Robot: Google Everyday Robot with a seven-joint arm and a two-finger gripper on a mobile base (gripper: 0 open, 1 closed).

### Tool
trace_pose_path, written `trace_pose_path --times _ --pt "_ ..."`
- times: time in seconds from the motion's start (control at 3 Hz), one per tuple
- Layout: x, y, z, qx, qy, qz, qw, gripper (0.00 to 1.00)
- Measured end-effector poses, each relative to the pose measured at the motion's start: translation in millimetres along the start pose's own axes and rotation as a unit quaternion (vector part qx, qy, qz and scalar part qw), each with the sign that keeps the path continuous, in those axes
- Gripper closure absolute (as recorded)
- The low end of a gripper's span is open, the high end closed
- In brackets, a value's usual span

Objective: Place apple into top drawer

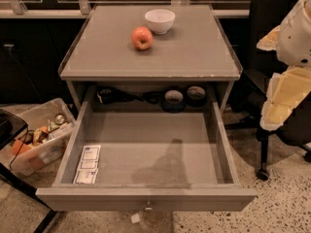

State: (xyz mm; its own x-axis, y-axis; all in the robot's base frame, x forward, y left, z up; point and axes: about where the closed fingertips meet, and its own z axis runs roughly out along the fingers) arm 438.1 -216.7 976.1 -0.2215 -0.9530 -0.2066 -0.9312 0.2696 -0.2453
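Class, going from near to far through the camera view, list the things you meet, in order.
Drawer knob → paper packets in the top drawer → dark rolls at its back → apple → white bowl. The gripper is in view with the arm at right.

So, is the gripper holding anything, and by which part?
Nothing that shows: the apple rests on the tabletop beside the white bowl; the gripper is at the right edge, apart from it.

our gripper is in view at right; left of our arm (290, 84) the apple (142, 38) sits on the table (197, 52), just before the bowl (160, 20); below, packets (88, 164) lie in the drawer (146, 198).
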Motion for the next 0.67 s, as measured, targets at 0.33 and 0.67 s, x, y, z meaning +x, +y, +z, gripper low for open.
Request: trace_pose_path --times 0.33,0.67 --pt "0.0 0.0 0.0 0.000 0.000 0.000 1.0000 0.00" --pt "-6.5 -9.1 11.3 -0.017 -0.035 0.038 0.9985 0.00"
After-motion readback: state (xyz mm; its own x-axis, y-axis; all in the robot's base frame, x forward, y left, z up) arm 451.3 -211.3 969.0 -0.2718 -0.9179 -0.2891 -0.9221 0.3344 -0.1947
